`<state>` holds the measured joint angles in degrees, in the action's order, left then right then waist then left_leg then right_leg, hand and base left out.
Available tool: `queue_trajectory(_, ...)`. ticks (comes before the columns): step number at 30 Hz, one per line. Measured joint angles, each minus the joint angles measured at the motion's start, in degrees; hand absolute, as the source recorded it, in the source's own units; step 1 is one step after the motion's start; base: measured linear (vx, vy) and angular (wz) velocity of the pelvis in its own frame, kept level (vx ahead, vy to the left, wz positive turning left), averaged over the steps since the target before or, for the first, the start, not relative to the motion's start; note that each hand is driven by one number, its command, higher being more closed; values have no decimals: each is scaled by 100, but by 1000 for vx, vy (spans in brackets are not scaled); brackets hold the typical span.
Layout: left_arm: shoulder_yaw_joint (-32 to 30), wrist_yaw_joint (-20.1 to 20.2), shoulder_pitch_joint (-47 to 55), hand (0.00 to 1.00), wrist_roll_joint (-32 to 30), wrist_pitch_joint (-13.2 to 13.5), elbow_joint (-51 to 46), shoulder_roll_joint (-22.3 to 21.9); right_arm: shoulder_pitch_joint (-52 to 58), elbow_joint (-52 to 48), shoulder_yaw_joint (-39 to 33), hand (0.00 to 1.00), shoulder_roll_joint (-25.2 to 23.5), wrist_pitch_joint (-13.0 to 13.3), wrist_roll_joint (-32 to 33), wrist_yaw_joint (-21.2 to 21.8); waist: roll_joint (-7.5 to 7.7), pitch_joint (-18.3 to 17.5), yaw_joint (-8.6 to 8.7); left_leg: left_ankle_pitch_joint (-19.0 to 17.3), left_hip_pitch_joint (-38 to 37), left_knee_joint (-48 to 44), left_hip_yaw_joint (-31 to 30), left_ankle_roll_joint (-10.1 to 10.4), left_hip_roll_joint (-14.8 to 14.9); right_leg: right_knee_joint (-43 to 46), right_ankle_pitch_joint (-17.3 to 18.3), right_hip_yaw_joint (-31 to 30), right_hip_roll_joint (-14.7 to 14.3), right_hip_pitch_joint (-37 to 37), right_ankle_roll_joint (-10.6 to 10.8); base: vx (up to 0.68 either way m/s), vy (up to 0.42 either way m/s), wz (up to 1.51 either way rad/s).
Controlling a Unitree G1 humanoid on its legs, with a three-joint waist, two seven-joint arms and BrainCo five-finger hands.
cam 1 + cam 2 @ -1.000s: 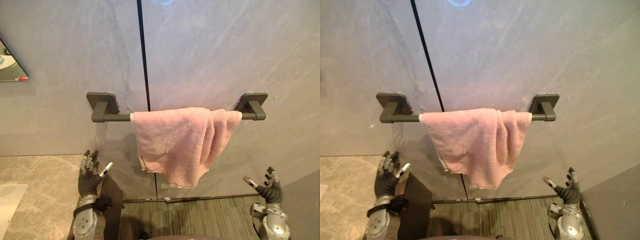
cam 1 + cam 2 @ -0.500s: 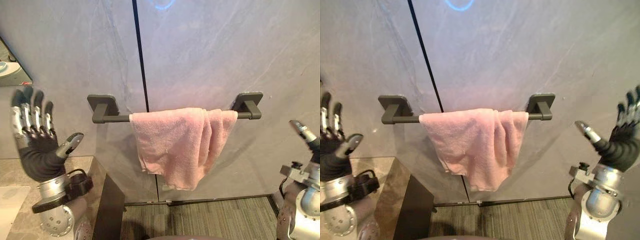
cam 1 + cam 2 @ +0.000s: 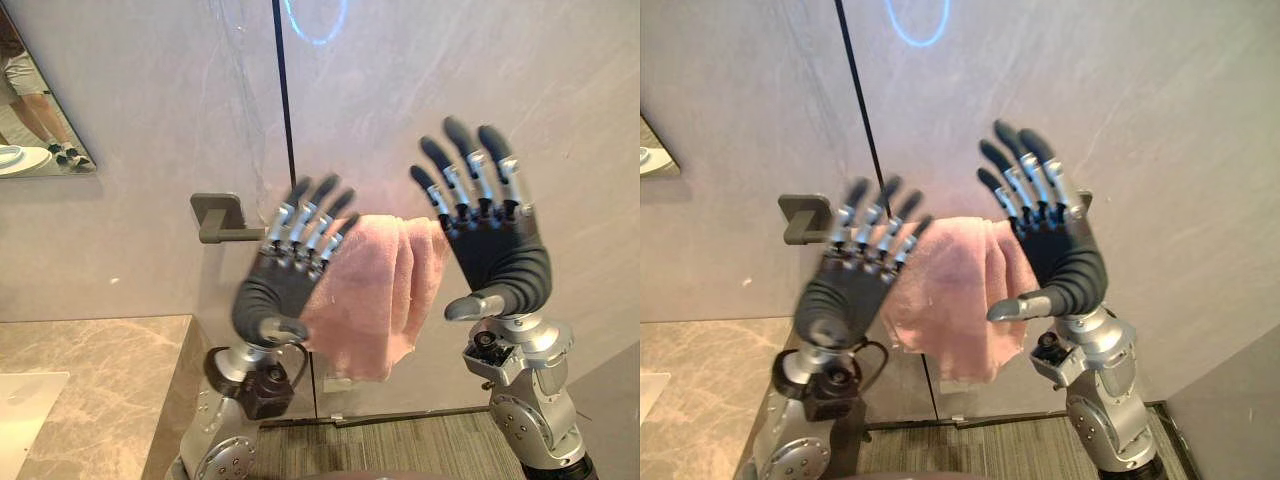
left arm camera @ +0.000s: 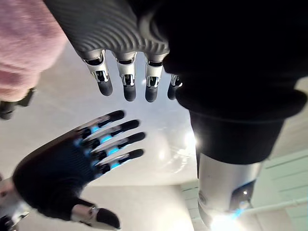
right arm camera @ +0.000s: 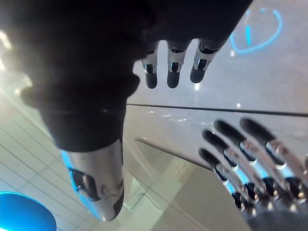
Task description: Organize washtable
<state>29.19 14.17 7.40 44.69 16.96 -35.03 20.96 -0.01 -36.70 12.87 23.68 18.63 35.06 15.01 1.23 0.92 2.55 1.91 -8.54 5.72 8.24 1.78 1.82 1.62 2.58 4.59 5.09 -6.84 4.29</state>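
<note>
A grey stone wall [image 3: 150, 120] carries a dark towel bar [image 3: 222, 222] with a pink towel [image 3: 385, 300] bunched over it, beside a marble desk [image 3: 90, 365]. The left robot hand [image 3: 275, 295] and right robot hand [image 3: 500, 255] hover before the towel, fingers spread, holding nothing. They seem to be reaching for it; next, each should probably grip an edge to straighten it.

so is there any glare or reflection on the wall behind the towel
Left eye view: a blue ring of light reflects off the glossy wall above the pink towel; right wrist view: the same ring shows on the wall too.
</note>
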Motion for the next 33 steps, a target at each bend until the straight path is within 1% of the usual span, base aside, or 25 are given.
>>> queue_trajectory(3,307,174,-116,0,27,-69,136,243,5,4,82,0,243,-118,166,130,8,5,1,0,-17,16,19,0,-3,19,7,-7,3,1,9,-34,-9,-3)
queue_trajectory(6,536,332,-257,0,27,-138,233,433,76,29,197,0,536,-155,349,264,17,10,1,0,-20,17,24,0,-5,23,8,-10,5,3,12,-11,-3,0)
queue_trajectory(9,637,337,-274,0,16,-131,513,501,325,106,283,0,816,-178,520,276,20,12,-2,4,-19,17,31,-6,-5,22,8,-19,4,7,12,0,0,0)
queue_trajectory(11,672,335,-274,0,-20,-143,688,558,425,226,302,0,895,-284,539,283,27,17,-2,4,-19,17,40,-6,-3,21,8,-25,3,13,12,-6,-5,-2)
queue_trajectory(13,683,335,-273,0,-53,-160,891,709,511,431,433,0,1037,-367,537,288,37,30,20,4,-21,17,57,-5,0,21,8,-37,0,19,12,-18,-12,-4)
queue_trajectory(16,683,337,-270,0,-213,-224,1152,799,607,788,666,0,1071,-479,492,377,62,61,18,3,-20,17,66,-5,-1,20,8,-75,1,24,12,0,0,0)
queue_trajectory(19,670,335,-190,0,-336,-309,1466,798,668,1188,902,0,1049,-613,376,412,93,126,3,3,-17,17,70,-5,-2,19,8,-78,2,29,12,0,0,0)
queue_trajectory(23,586,328,-123,0,-540,-399,1830,703,670,1692,1020,0,1020,-677,23,424,97,142,-19,4,57,16,93,-6,-5,18,7,-73,3,115,14,-7,-5,-2)
queue_trajectory(25,469,321,-91,0,-640,-422,2012,569,670,1947,1035,0,945,-782,-187,451,96,145,-20,4,63,15,91,-6,-7,17,7,-69,4,120,14,0,0,0)
queue_trajectory(28,194,279,-74,0,-855,-435,2266,346,669,2256,1040,0,817,-803,-444,445,90,157,-20,4,83,-12,75,-6,-5,10,8,-56,2,125,13,4,-4,1)
queue_trajectory(33,-310,54,-75,0,-1179,-425,2621,-6,666,2579,995,0,733,-856,-793,403,76,177,-17,11,193,-13,54,-9,-4,12,8,-42,1,227,12,0,-2,1)
